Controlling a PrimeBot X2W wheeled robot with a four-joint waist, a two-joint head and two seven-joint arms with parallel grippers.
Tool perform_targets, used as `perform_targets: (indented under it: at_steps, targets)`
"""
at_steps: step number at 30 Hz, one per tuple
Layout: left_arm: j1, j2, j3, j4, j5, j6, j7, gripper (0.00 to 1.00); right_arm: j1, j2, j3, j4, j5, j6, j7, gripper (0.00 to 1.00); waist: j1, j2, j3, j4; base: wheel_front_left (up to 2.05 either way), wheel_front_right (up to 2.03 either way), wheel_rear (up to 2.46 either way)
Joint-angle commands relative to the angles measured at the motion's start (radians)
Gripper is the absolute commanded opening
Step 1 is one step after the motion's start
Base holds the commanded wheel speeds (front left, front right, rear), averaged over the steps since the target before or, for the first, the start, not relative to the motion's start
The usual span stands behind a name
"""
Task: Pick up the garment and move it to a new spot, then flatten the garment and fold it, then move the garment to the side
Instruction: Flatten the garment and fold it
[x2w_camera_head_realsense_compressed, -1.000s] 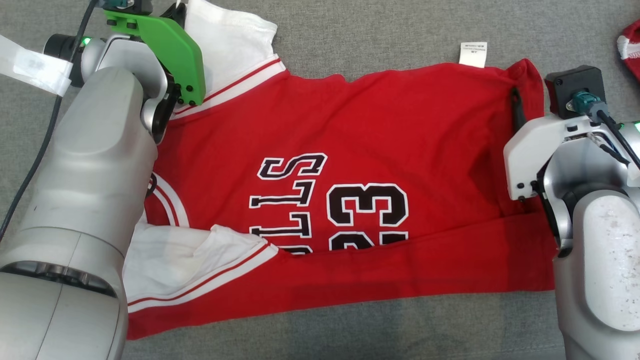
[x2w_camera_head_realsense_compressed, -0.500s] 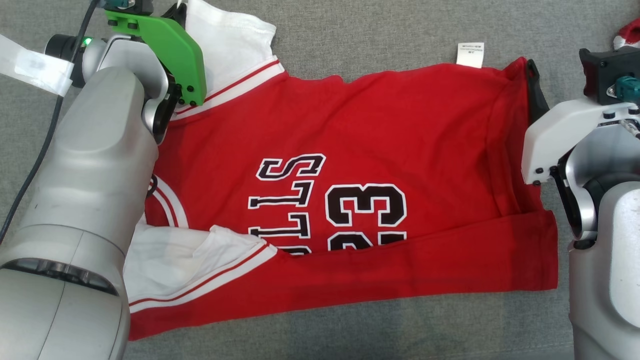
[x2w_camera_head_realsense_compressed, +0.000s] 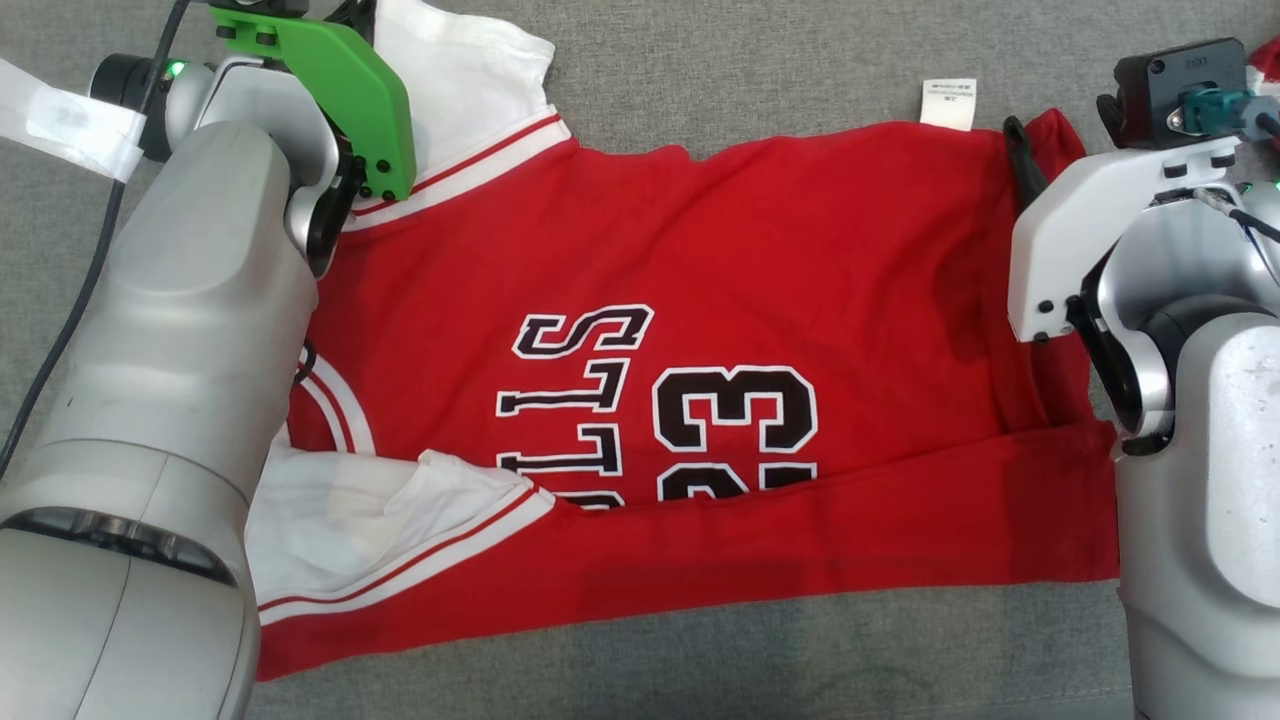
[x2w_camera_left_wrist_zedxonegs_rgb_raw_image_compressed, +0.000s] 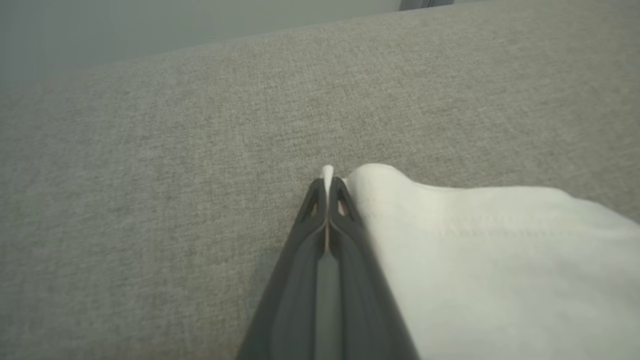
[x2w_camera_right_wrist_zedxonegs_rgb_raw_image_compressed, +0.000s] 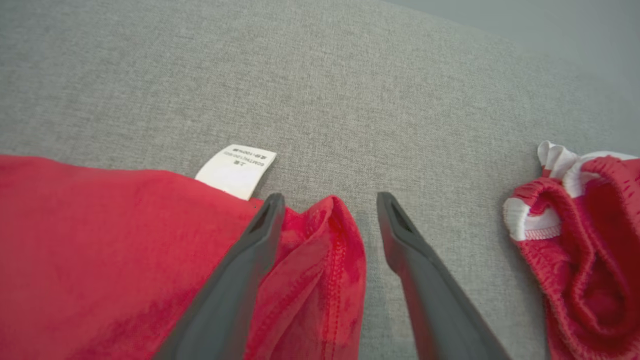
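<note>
The garment (x2w_camera_head_realsense_compressed: 750, 260), a red jersey with white sleeves and black lettering, lies spread on the grey cloth surface with its near edge folded over. My left gripper (x2w_camera_left_wrist_zedxonegs_rgb_raw_image_compressed: 327, 181) is shut on the edge of the white sleeve (x2w_camera_left_wrist_zedxonegs_rgb_raw_image_compressed: 500, 260) at the far left corner; in the head view a green bracket (x2w_camera_head_realsense_compressed: 345, 90) hides it. My right gripper (x2w_camera_right_wrist_zedxonegs_rgb_raw_image_compressed: 330, 212) is open at the far right corner. The bunched red hem (x2w_camera_right_wrist_zedxonegs_rgb_raw_image_compressed: 325, 260) lies between its two dark fingers (x2w_camera_right_wrist_zedxonegs_rgb_raw_image_compressed: 250, 265). One finger (x2w_camera_head_realsense_compressed: 1022, 165) shows over the red cloth in the head view.
A white care label (x2w_camera_head_realsense_compressed: 947, 103) sticks out from the jersey's far edge, also (x2w_camera_right_wrist_zedxonegs_rgb_raw_image_compressed: 236, 170). Another red and white piece of clothing (x2w_camera_right_wrist_zedxonegs_rgb_raw_image_compressed: 585, 235) lies crumpled just right of my right gripper. A black cable (x2w_camera_head_realsense_compressed: 80, 290) runs down the left side.
My right gripper swung out to the right off the jersey, then came back left and farther up, so the hem corner now sits between its fingers. The left arm has barely moved.
</note>
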Motion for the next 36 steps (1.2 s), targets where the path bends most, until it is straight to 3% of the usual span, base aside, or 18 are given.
perform_targets:
  at_steps: [1, 2, 5, 8, 11, 15, 16, 18, 19, 27, 36]
  targets:
    - [0.012, -0.012, -0.011, 0.013, -0.003, -0.006, 0.01, 0.0, -0.014, -0.001, -0.009, 0.003, 0.01, -0.001, 0.009, 0.71, 0.0, -0.0001, 0.001, 0.0, 0.0, 0.0, 0.0]
    - [0.012, -0.011, -0.014, 0.013, -0.005, -0.006, 0.011, 0.0, -0.016, -0.001, -0.013, 0.008, 0.016, -0.001, 0.021, 0.47, 0.0, -0.0001, 0.002, 0.0, 0.0, 0.0, 0.0]
    - [0.011, -0.01, -0.021, 0.014, -0.01, -0.006, 0.014, 0.0, -0.017, -0.001, -0.021, 0.011, 0.039, -0.001, 0.051, 0.47, 0.0, -0.0001, 0.002, 0.0, 0.0, 0.0, 0.0]
    - [0.004, -0.007, -0.027, 0.013, -0.017, -0.006, 0.015, 0.0, -0.017, -0.001, -0.025, 0.008, 0.051, -0.001, 0.064, 0.37, 0.0, -0.0001, 0.005, -0.001, 0.0, 0.0, 0.0]
    - [0.001, -0.004, -0.033, 0.014, -0.022, -0.006, 0.013, 0.0, -0.018, -0.001, -0.027, 0.011, 0.055, -0.001, 0.074, 0.39, 0.0, -0.0001, 0.007, 0.0, 0.0, 0.0, 0.0]
    - [0.001, -0.003, -0.041, 0.017, -0.028, -0.006, 0.012, 0.0, -0.03, -0.001, -0.02, 0.015, 0.066, -0.001, 0.109, 0.51, 0.0, -0.0001, 0.009, 0.002, 0.0, 0.0, 0.0]
    - [0.002, -0.003, -0.043, 0.019, -0.029, -0.006, 0.012, 0.0, -0.034, -0.001, -0.02, 0.014, 0.074, -0.001, 0.125, 0.7, 0.0, -0.0001, 0.008, 0.002, 0.0, 0.0, 0.0]
    - [0.006, -0.001, -0.047, 0.021, -0.033, -0.006, 0.011, 0.0, -0.043, -0.001, -0.016, 0.009, 0.096, -0.001, 0.17, 0.97, 0.0, -0.0001, 0.007, 0.002, 0.0, 0.0, 0.0]
    - [0.008, 0.0, -0.049, 0.022, -0.035, -0.006, 0.012, 0.0, -0.05, -0.001, -0.017, 0.003, 0.113, -0.001, 0.195, 1.0, 0.0, -0.0001, 0.006, 0.001, 0.0, 0.0, 0.0]
    - [-0.005, 0.003, -0.064, 0.022, -0.048, -0.006, 0.018, 0.0, -0.142, -0.009, -0.039, -0.019, 0.168, -0.001, 0.412, 1.0, 0.0, -0.0001, 0.011, -0.003, 0.0, 0.0, 0.0]
    - [-0.011, 0.003, -0.08, 0.021, -0.058, -0.006, 0.023, 0.0, -0.162, -0.013, -0.049, -0.008, 0.176, -0.001, 0.467, 1.0, 0.0, -0.0001, 0.024, -0.003, 0.0, 0.0, 0.0]
